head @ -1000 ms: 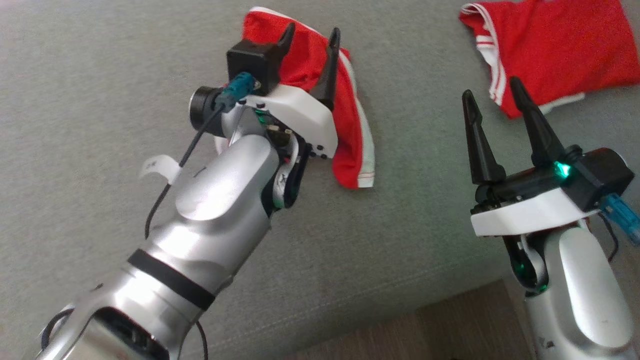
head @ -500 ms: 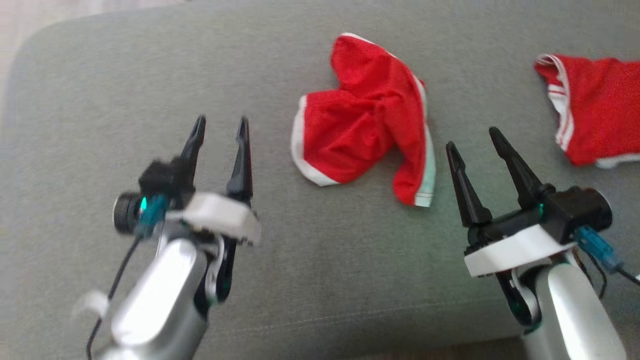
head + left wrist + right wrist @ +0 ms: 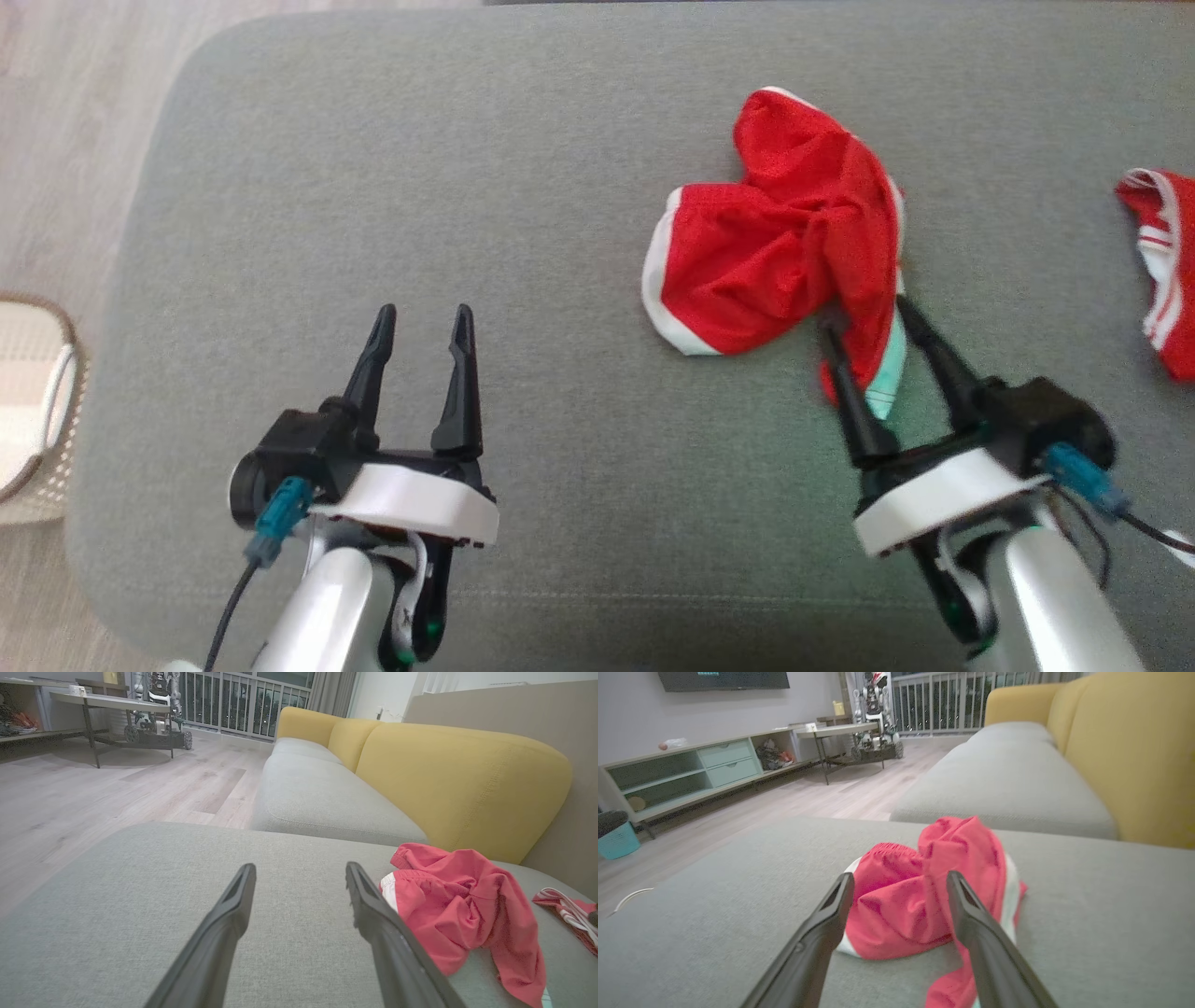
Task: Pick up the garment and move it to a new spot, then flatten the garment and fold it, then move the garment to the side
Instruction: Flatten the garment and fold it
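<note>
Living room: pale wooden floor [image 3: 93, 793], a sofa with yellow backrests [image 3: 467, 779]. The work lies on the grey seat cushion [image 3: 523, 187].

Garment [image 3: 775, 261]: red mesh with white trim, at about 2 o'clock from the middle of the head view. It is crumpled and lapped over itself, not flat, with one narrow tail running off toward 5 o'clock.

My right gripper [image 3: 865, 317]: jaws wide, nothing held. The fingers stand either side of that tail at the garment's 5 o'clock end. In the right wrist view the heap sits between and beyond them. I cannot tell whether the tips touch the cloth. My reading is that I straddle the tail so that closing would take the hem for the pick-up.

My left gripper [image 3: 424, 313]: jaws wide, empty, over bare cushion at 7 o'clock, well apart from the garment. I judge it parked there so as not to crowd the right-hand grasp. The open cushion toward 9 o'clock would serve as the new spot.

Second red garment [image 3: 1167, 271]: at the 3 o'clock edge, apart from the first. Basket [image 3: 37, 401] on the floor at 9 o'clock.

Risk: the cloth is thin, so a pinch on the tail may catch one layer and let the heap trail.
</note>
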`<state>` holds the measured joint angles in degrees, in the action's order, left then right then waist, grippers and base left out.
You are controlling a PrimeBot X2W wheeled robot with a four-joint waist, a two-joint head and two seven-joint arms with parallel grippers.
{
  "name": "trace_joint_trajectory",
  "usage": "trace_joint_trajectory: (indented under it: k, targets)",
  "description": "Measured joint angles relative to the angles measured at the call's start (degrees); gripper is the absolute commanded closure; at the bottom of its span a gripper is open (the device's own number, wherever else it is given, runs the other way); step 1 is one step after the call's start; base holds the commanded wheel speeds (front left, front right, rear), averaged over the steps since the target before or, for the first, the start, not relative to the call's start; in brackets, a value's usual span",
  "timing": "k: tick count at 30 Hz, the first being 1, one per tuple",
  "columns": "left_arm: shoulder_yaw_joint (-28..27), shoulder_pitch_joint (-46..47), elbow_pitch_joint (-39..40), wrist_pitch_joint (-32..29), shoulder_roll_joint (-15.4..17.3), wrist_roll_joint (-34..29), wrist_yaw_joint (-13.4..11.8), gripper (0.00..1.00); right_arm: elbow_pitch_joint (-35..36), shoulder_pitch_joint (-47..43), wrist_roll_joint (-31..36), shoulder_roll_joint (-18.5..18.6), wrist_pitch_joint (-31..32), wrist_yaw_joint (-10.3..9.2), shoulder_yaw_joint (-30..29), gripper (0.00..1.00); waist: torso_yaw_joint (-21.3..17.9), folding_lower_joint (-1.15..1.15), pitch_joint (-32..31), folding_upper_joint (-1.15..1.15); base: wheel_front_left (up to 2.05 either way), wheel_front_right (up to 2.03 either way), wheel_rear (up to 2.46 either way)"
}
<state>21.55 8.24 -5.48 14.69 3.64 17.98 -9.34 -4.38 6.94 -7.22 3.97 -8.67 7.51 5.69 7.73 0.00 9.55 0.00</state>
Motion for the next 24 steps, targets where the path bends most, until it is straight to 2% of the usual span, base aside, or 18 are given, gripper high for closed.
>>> trace_joint_trajectory:
  k: [5,11,17,21,22,24]
  targets:
    - [-0.3,-0.1,-0.1,0.0,-0.5,-0.8,1.4,0.00,-4.4,1.4,-2.8,-0.1,3.5,0.00,2.4,0.00,2.5,0.00,0.7,0.00,0.00,0.00,0.00]
    - [0.6,-0.5,-0.2,0.0,-0.7,-0.1,1.7,0.00,-10.5,4.8,-3.8,-0.1,4.7,0.00,0.4,0.00,5.3,0.00,1.1,0.00,0.00,0.00,0.00]
    - [2.4,-0.7,-0.2,0.0,-0.8,0.9,0.7,0.00,-12.2,10.7,4.9,-0.1,1.8,0.00,-10.5,0.00,8.6,0.00,2.1,0.00,0.00,0.00,0.00]
    - [2.9,-0.7,-0.1,0.0,-0.8,1.4,0.2,0.00,-13.2,11.3,9.1,-0.2,1.3,0.00,-18.1,0.00,10.1,0.00,2.5,0.00,0.00,0.00,0.00]
    - [3.1,-0.8,-0.1,0.0,-0.8,1.4,0.2,0.00,-15.0,11.3,9.8,-0.4,2.0,0.00,-19.9,0.00,10.3,0.00,2.4,0.00,0.00,0.00,0.00]
    - [3.2,-1.0,-0.1,0.0,-0.8,1.4,0.2,0.00,-16.9,11.3,8.0,-0.4,2.9,0.00,-19.9,0.00,10.4,0.00,2.4,0.00,0.00,0.00,0.00]
